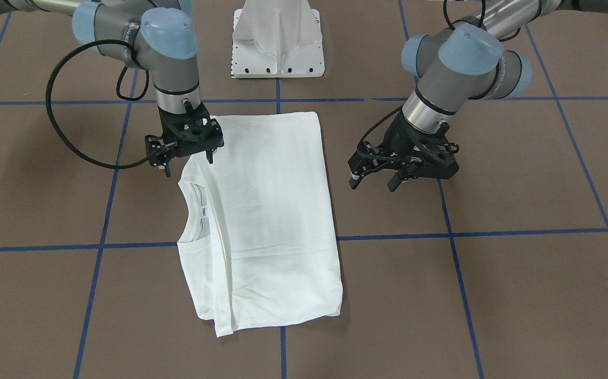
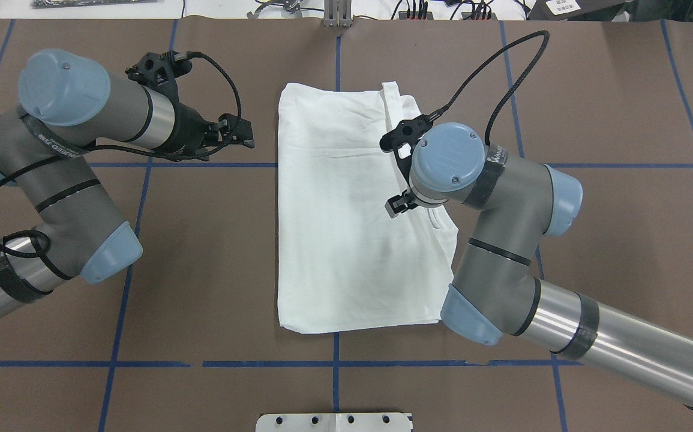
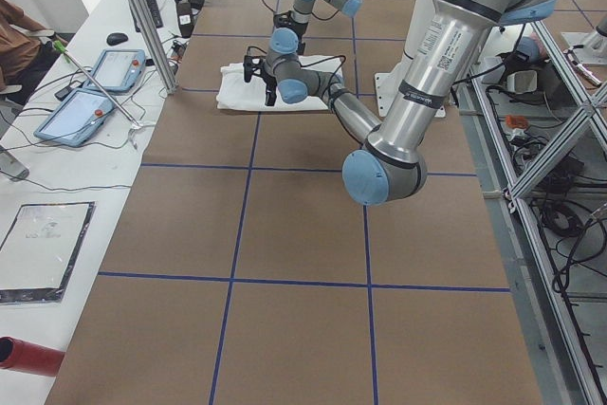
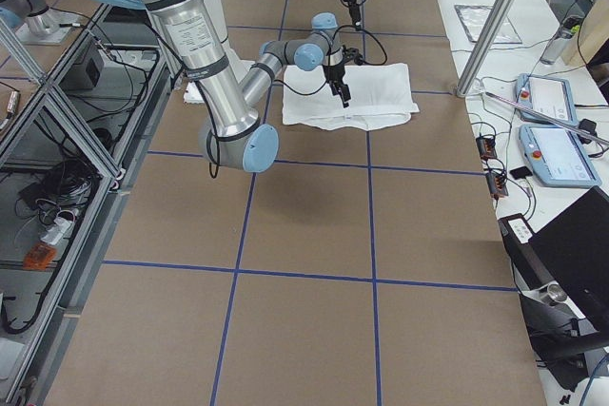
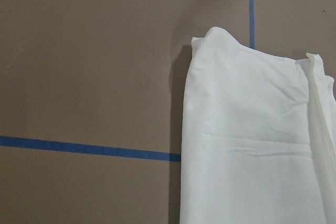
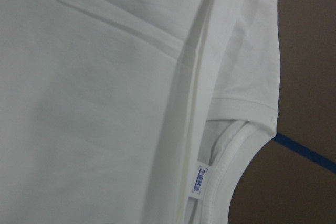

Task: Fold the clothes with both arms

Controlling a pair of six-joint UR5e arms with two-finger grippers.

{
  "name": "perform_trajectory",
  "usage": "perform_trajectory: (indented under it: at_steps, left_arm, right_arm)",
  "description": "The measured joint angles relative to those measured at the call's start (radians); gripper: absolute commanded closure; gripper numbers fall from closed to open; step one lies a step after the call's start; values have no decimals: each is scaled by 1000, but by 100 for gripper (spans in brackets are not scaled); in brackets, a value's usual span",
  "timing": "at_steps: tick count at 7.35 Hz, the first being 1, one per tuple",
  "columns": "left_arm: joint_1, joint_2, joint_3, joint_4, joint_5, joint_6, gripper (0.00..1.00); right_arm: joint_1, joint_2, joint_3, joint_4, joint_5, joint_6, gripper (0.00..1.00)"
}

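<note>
Though seemingly empty, right gripper agape

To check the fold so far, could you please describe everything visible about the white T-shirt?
The white T-shirt looks like soft cotton, folded into a long, lightly creased rectangle lying flat on the brown table. Its ribbed collar with a small blue-printed label sits on the edge nearest the right end effector, which hovers over that edge; contact is unclear.
</note>
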State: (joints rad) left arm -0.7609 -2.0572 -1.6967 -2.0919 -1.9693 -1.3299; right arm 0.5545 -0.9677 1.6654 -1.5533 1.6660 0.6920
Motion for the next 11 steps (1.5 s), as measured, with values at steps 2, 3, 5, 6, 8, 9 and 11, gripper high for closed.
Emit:
perform_trajectory:
  at_steps: [2, 3, 5, 6, 8, 9, 11]
  left_arm:
    - [0, -1, 6, -6, 1, 4, 0]
    - [0, -2, 7, -7, 1, 4, 0]
    - [0, -5, 7, -7, 1, 2, 0]
    - [0, -7, 7, -7, 1, 0, 0]
    - [0, -12, 4, -3, 0, -4, 0]
    - [1, -12, 1, -1, 0, -4, 0]
    - [0, -11, -9, 5, -7, -6, 0]
  right_arm:
    - [3, 23, -103, 80, 0, -3, 0]
    - [8, 23, -120, 88, 2, -7, 0]
    - [43, 4, -130, 88, 27, -18, 0]
    - [61, -14, -131, 87, 38, -36, 0]
    - [93, -48, -132, 85, 52, -75, 0]
    - [118, -64, -130, 86, 74, -103, 0]
    - [172, -86, -101, 94, 161, -136, 0]
